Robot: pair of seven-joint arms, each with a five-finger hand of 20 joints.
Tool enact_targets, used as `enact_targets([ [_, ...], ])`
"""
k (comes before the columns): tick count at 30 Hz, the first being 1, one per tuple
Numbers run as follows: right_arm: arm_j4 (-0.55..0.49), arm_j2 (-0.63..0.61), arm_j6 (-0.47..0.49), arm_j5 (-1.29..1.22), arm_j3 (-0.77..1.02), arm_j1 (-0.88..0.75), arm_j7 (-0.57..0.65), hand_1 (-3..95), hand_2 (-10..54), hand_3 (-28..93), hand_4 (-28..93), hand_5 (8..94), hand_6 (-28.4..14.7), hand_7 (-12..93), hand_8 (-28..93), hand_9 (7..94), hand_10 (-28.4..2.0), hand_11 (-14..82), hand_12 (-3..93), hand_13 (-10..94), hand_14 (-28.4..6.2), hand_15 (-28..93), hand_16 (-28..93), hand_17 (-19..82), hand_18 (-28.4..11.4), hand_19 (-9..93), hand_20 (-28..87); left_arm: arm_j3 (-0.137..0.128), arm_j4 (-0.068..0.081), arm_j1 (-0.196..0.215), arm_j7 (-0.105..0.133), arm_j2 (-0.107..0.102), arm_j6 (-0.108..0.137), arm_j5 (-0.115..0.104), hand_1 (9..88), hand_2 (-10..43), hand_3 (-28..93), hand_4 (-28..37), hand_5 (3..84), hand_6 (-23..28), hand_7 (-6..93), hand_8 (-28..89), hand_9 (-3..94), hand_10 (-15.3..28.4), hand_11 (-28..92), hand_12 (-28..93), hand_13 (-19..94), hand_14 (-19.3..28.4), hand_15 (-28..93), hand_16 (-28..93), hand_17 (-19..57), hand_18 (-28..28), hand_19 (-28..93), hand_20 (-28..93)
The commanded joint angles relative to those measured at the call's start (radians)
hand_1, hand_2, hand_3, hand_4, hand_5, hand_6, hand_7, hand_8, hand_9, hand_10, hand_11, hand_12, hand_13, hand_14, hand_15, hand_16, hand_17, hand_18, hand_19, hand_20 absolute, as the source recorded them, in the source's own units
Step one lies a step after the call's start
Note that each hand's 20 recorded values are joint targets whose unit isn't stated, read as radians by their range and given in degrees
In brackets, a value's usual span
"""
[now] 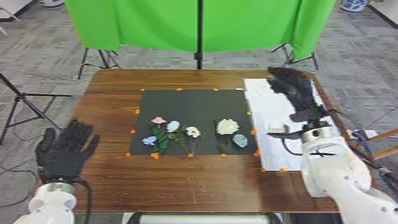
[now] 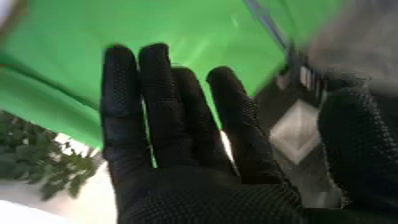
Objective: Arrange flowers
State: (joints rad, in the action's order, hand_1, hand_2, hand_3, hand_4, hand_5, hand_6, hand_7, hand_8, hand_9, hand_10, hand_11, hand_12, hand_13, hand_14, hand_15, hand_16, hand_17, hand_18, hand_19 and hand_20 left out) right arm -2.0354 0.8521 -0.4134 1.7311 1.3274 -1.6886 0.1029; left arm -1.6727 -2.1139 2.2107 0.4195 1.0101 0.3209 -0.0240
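1. Met, closest of all, the right hand (image 2: 213, 200) in the right wrist view: fingers straight and slightly spread, thumb well apart, nothing pinched. Placed the same hand in the head view over the white sheet (image 1: 262, 100), beside the dark mat and apart from the flowers.
2. Noted the left hand (image 1: 62, 155) at the table's left side, fingers straight and loosely spread, likewise without a flower.
3. Judged the arranging well under way, with flowers already laid flat on the mat in two groups. Found in the fuller left group a white flower (image 1: 173, 126), a pink flower (image 1: 158, 120), a blue flower (image 1: 149, 140) and a yellow-centred flower (image 1: 193, 132), among leaves and stems.
4. Found in the sparser right group a big cream flower (image 1: 227, 126) and a pale blue flower (image 1: 240, 140), close together. Guessed at work left: perhaps closing the gap between groups and evening out the stems.
5. Saw behind and around everything a grey patterned floor (image 1: 44, 60), a bright green cloth (image 1: 147, 25) hung beyond the far edge, and a black tripod (image 1: 35, 95) off to the left.
6. Saw beneath the work a brown wooden table (image 1: 195, 185), bearing the dark mat (image 1: 191, 102), bordered with small orange marks (image 1: 155, 155).
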Motion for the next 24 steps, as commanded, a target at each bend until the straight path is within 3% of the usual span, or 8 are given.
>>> enact_targets([
  [1,-0.003,0.081,0.383,-0.386,0.228,-0.009,-0.023,14.7,11.0,73,-27,38.3,-4.0,11,-9,36.3,-17.8,3.8,15.5,30,-16.7,21,19,15,-19.4,36,16,-0.043,0.038,-0.004,-0.005,-0.033,-0.077,0.055,20.8,9.8,75,-28.3,44.3,6.8,12.0,-9,33.9,13.5,17,11,19,8.8,22,-7,-3.6,11.3,29,17],
  [12,0.034,0.144,0.399,-0.826,0.278,0.006,-0.122,6.5,10.3,71,-27,33.3,-4.0,5,-8,31.0,-16.9,1.1,12.1,25,-15.0,6,22,12,-19.0,25,16,-0.072,0.035,-0.018,0.014,-0.055,-0.070,0.251,18.2,9.5,73,-28.3,34.1,4.6,7.0,-8,21.4,9.8,9,5,10,4.0,7,-8,-4.8,7.4,17,11],
  [14,0.033,0.162,0.425,-0.837,0.288,-0.003,-0.107,6.0,10.4,71,-27,32.8,-4.4,4,-7,30.7,-17.1,1.0,11.8,25,-14.8,5,22,12,-18.8,24,16,-0.045,-0.009,-0.008,0.074,-0.046,0.080,0.221,18.5,9.9,73,-28.3,34.1,4.7,7.3,-8,21.5,10.1,9,5,10,4.3,7,-8,-4.7,7.2,16,11],
  [15,0.032,0.175,0.448,-0.834,0.296,-0.010,-0.086,5.8,10.4,71,-27,32.7,-4.5,4,-7,30.5,-17.1,1.0,11.7,25,-14.7,5,22,12,-18.7,24,16,-0.042,-0.020,0.008,0.084,-0.025,0.105,0.237,19.6,10.5,74,-28.3,36.2,5.2,8.7,-8,22.9,10.8,11,5,12,5.0,9,-7,-4.5,7.1,17,11],
  [17,0.015,0.221,0.497,-0.824,0.340,-0.041,-0.039,5.6,10.4,71,-27,32.7,-4.5,4,-7,30.2,-17.4,0.9,11.6,25,-14.6,4,22,12,-18.7,23,16,-0.046,-0.029,0.037,0.085,0.016,0.100,0.229,21.0,10.4,75,-28.3,38.2,5.6,10.0,-9,24.9,11.3,13,5,13,5.5,10,-7,-4.3,7.1,17,11],
  [20,-0.001,0.260,0.543,-0.834,0.367,-0.059,-0.028,5.9,10.6,71,-27,32.7,-4.9,4,-7,29.6,-17.7,0.8,11.5,24,-14.8,4,23,12,-18.6,23,17,-0.076,-0.034,0.059,0.055,-0.008,0.055,0.211,21.7,10.1,76,-28.3,39.7,5.7,10.7,-9,25.8,11.4,14,5,14,5.7,11,-7,-4.2,6.9,17,11],
  [22,0.012,0.268,0.548,-0.827,0.337,-0.046,-0.020,6.3,10.7,70,-26,32.8,-5.1,4,-7,29.5,-17.8,0.8,11.4,25,-14.9,4,23,12,-18.5,23,17,-0.101,-0.049,0.095,0.060,0.008,0.084,0.233,21.8,10.1,75,-28.3,39.5,5.6,10.7,-9,25.4,11.5,14,4,14,5.7,11,-7,-4.3,6.8,17,11],
  [24,-0.001,0.282,0.554,-0.839,0.343,-0.068,0.006,6.5,10.7,71,-26,33.0,-5.2,4,-7,29.5,-17.9,0.8,11.4,25,-14.9,4,23,12,-18.4,23,17,-0.110,-0.054,0.108,0.059,0.022,0.076,0.192,23.1,11.1,74,-28.3,39.6,5.7,10.8,-9,26.7,12.0,14,4,15,6.2,12,-7,-4.2,6.9,18,11],
])
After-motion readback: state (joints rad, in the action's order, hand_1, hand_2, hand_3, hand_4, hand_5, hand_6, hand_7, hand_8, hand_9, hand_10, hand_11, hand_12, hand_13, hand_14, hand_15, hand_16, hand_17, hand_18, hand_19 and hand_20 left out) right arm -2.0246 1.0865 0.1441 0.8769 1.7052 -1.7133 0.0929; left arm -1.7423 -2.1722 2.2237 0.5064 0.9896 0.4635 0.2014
